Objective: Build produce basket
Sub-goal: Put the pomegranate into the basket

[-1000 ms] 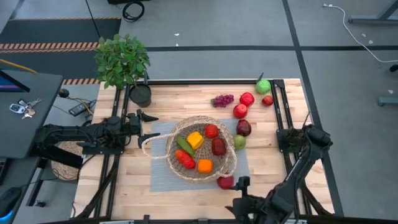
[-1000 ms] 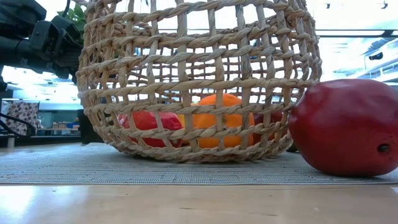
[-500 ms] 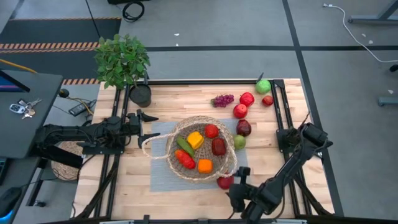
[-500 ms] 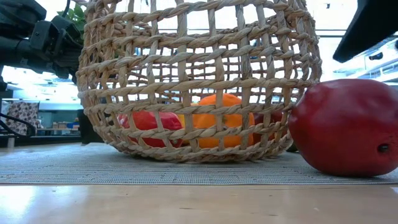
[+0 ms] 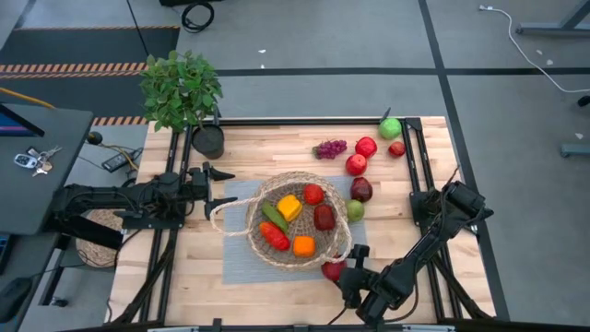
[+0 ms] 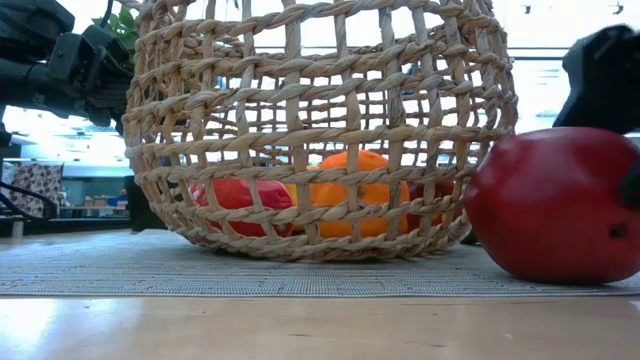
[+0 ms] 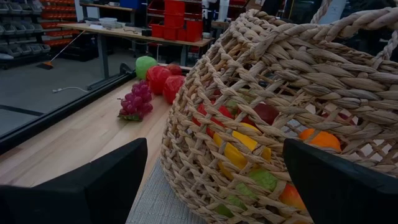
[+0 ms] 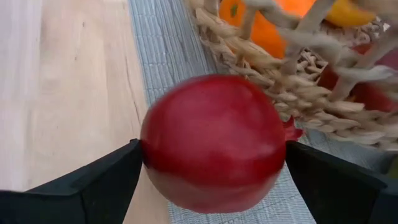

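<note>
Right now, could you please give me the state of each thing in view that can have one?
basket: upright on the grey mat, partly filled with produce.
dark red fruit: on the mat beside the basket, between the right gripper's fingers, not gripped.
right gripper: open, low at the fruit.
left gripper: open, waiting by the basket's handle, holding nothing.
grape bunch: lying loose on the table, outside the basket.

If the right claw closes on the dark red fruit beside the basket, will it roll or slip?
The dark red fruit looks round and glossy, so it probably rolls if nudged. The open right claw straddles it; smooth skin might slip. The basket close behind may stop it.
</note>
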### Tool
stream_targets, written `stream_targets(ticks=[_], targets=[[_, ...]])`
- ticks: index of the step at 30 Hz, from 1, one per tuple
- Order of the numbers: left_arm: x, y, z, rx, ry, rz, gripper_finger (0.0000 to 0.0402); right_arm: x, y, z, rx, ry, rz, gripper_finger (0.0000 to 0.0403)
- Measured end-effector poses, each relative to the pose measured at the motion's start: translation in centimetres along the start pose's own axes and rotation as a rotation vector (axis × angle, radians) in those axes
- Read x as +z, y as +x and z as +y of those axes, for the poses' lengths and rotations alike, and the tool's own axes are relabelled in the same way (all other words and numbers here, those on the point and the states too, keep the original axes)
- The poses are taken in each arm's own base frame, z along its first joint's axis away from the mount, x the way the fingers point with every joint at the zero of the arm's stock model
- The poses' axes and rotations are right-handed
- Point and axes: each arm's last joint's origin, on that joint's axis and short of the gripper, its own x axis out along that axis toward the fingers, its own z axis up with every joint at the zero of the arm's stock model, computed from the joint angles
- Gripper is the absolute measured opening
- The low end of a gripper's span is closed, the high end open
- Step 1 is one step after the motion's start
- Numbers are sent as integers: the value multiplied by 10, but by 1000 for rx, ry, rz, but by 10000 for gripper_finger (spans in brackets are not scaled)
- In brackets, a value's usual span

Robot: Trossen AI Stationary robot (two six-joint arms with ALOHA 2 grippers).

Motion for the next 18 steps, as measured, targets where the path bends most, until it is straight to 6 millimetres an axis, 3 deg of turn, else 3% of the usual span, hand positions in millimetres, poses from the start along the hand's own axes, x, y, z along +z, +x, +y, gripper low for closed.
stream_targets(ticks=[8, 18], targets=[[0, 0, 0, 0, 1, 0, 382, -4, 11, -5, 2, 34, -33, 389], [0, 0, 0, 0, 0, 0, 382, -2, 9, -3, 11, 10, -13, 355]])
